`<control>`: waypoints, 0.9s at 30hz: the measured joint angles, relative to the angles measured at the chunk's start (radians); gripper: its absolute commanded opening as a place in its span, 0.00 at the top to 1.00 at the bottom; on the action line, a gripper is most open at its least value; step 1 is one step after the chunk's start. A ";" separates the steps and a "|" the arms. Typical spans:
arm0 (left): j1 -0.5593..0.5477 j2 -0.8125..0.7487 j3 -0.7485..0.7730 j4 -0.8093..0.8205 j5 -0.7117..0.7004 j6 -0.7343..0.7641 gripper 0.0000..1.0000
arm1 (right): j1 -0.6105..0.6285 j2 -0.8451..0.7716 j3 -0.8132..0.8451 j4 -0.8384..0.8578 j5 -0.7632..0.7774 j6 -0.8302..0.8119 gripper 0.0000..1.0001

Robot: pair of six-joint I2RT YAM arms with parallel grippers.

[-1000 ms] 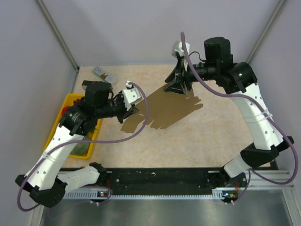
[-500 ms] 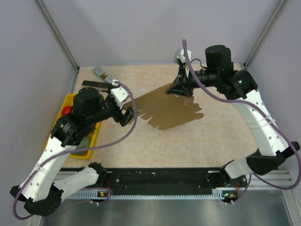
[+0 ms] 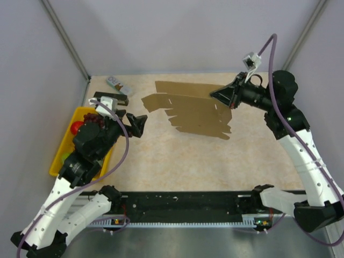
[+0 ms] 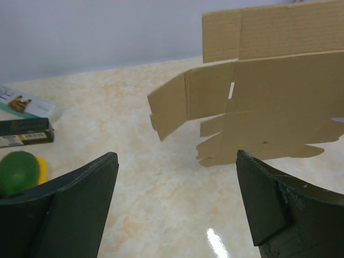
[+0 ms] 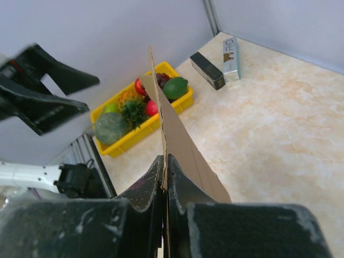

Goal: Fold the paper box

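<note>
The paper box (image 3: 191, 110) is a flat brown die-cut sheet held off the table, tilted up on edge, with its flaps hanging toward the left. My right gripper (image 3: 228, 97) is shut on its right edge. In the right wrist view the jaws (image 5: 165, 158) pinch the thin cardboard (image 5: 185, 148), which runs away edge-on. My left gripper (image 3: 137, 125) is open and apart from the sheet, to its left. In the left wrist view the wide-spread fingers (image 4: 176, 156) hold nothing, and the paper box (image 4: 269, 97) hangs ahead to the right.
A yellow tray (image 3: 60, 156) of toy fruit and vegetables sits at the left table edge, partly under the left arm. A slim black box (image 3: 114, 99) and a small white packet (image 3: 118, 84) lie at the back left. Grey walls enclose the table.
The left gripper opened, let go of the sheet and drew back to the left. The right gripper shut on the sheet's edge and moved it to the right.
</note>
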 measured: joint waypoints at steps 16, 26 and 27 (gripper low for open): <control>0.289 0.039 -0.077 0.326 0.616 -0.163 0.14 | -0.034 -0.204 -0.246 0.264 -0.160 0.211 1.00; 0.314 0.158 -0.045 0.518 0.948 -0.294 0.53 | -0.034 -0.206 -0.271 0.348 -0.274 0.241 1.00; 0.314 0.172 -0.045 0.528 0.966 -0.301 0.64 | -0.034 -0.206 -0.271 0.351 -0.275 0.242 1.00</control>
